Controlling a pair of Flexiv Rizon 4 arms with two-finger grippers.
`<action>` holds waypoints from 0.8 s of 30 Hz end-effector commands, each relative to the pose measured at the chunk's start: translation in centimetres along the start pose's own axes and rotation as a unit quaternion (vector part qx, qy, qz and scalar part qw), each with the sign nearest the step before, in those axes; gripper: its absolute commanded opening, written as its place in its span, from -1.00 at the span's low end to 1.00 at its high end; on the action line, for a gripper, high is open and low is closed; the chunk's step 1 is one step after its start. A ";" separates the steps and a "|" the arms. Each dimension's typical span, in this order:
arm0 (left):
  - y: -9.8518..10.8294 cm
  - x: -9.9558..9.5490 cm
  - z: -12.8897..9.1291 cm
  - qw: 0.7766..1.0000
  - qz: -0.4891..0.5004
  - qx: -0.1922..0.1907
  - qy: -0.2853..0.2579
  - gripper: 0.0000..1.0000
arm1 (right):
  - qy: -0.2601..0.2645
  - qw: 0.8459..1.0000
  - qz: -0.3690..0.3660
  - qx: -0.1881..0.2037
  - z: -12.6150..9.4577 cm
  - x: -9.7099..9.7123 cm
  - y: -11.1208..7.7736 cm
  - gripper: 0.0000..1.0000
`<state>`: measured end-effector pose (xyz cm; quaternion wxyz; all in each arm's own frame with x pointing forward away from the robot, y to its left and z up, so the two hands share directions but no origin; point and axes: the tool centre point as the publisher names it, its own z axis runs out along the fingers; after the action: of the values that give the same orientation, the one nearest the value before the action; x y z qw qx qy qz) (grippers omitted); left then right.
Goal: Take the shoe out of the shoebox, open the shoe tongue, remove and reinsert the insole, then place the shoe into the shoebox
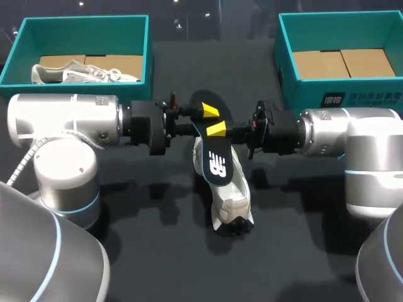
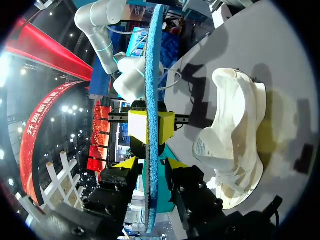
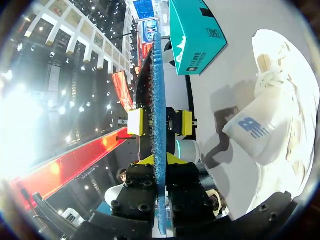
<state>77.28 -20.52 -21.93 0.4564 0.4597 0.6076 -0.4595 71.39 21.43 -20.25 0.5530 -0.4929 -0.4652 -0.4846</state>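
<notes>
Dark table (image 1: 164,264) below: the right gripper pinches the insole, and the left gripper (image 2: 150,162) is closing on it from the opposite end. It hangs over the white shoe (image 1: 234,202), which lies on the table outside the left shoebox (image 1: 85,22) and right shoebox (image 1: 340,17).

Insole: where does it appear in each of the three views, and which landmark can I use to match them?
Head view: the insole is in the middle, dark side up, above the white shoe.
Left wrist view: a blue edge standing in the left gripper.
Right wrist view: a blue edge standing in the right gripper.
Shared landmark: the white shoe beside it.
</notes>
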 end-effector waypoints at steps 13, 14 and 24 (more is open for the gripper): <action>-0.4 0.3 0.8 1.000 0.001 0.005 -0.002 -0.65 | 0.004 1.000 -0.004 -0.005 -0.1 -0.1 0.1 -1.00; -0.5 0.4 0.8 1.000 0.001 0.007 -0.002 -0.69 | 0.004 1.000 -0.004 -0.005 -0.1 -0.1 0.1 -1.00; -0.7 0.4 1.0 1.000 0.003 0.011 -0.002 -1.00 | 0.006 1.000 -0.003 -0.008 -0.2 -0.2 0.2 -1.00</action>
<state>76.69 -21.43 -22.33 0.4526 0.4660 0.6006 -0.4661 71.67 21.18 -20.39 0.5509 -0.4933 -0.4590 -0.4924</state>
